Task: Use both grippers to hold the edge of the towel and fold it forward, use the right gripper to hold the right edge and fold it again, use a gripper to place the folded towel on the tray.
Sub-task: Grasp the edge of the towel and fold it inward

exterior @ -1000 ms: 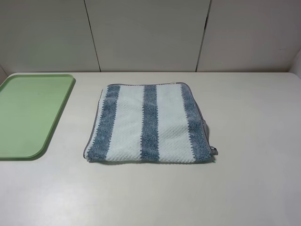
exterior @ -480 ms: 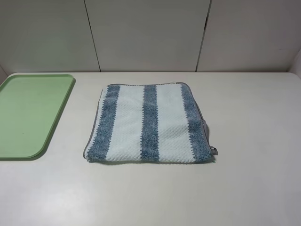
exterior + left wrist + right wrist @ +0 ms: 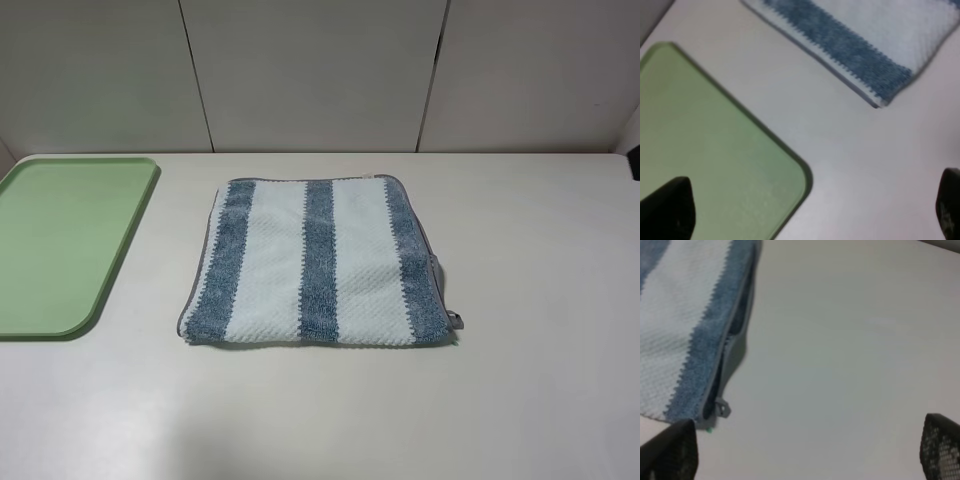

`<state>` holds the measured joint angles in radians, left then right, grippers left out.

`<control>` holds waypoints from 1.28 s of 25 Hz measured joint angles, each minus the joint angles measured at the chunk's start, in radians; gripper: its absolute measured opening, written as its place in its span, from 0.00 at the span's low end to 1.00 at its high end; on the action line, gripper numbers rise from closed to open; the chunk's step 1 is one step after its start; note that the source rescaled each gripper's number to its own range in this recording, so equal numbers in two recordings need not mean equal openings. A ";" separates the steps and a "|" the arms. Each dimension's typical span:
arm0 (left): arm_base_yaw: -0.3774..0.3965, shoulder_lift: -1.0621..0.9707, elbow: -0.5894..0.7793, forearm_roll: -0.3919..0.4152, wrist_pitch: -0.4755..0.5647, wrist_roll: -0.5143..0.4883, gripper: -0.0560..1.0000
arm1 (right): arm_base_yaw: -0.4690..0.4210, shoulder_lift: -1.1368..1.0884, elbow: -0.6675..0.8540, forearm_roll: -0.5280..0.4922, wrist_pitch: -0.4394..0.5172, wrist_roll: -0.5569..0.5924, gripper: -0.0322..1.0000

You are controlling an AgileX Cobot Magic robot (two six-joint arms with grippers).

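Note:
The blue-and-white striped towel lies flat in the middle of the table, its grey hem running down the right side to a small loop. The light-green tray rests at the far left, bare. Neither arm shows clearly in the high view. In the left wrist view my left gripper hangs open above the tray's corner, with the towel's corner beyond it. The right wrist view has my right gripper open over bare table beside the towel's hem and loop.
The pale table stretches wide to the right of the towel and in front of it. A panelled wall closes the back. A small dark shape touches the right edge of the high view.
The towel and tray have not moved. A small dark shape has appeared at the right edge of the high view.

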<state>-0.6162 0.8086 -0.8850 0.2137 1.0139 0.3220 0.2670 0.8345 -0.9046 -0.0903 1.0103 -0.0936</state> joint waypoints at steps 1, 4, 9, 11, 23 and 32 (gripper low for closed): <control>-0.026 0.020 0.000 0.003 0.000 0.002 0.98 | 0.017 0.025 -0.009 0.000 -0.009 -0.011 1.00; -0.065 0.070 0.000 0.001 -0.004 0.014 0.97 | 0.067 0.112 -0.040 0.001 -0.032 -0.054 1.00; -0.069 0.144 0.000 -0.053 -0.029 0.093 0.97 | 0.128 0.251 -0.082 0.090 -0.067 -0.199 1.00; -0.070 0.175 0.000 -0.092 -0.043 0.137 0.97 | 0.168 0.310 -0.085 0.130 -0.080 -0.274 1.00; -0.107 0.390 0.000 -0.145 -0.112 0.264 0.97 | 0.357 0.575 -0.086 0.144 -0.096 -0.453 1.00; -0.190 0.588 -0.001 -0.148 -0.132 0.328 0.95 | 0.371 0.617 -0.086 0.149 -0.152 -0.576 1.00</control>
<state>-0.8064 1.3965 -0.8858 0.0661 0.8820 0.6495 0.6379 1.4512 -0.9904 0.0592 0.8586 -0.6694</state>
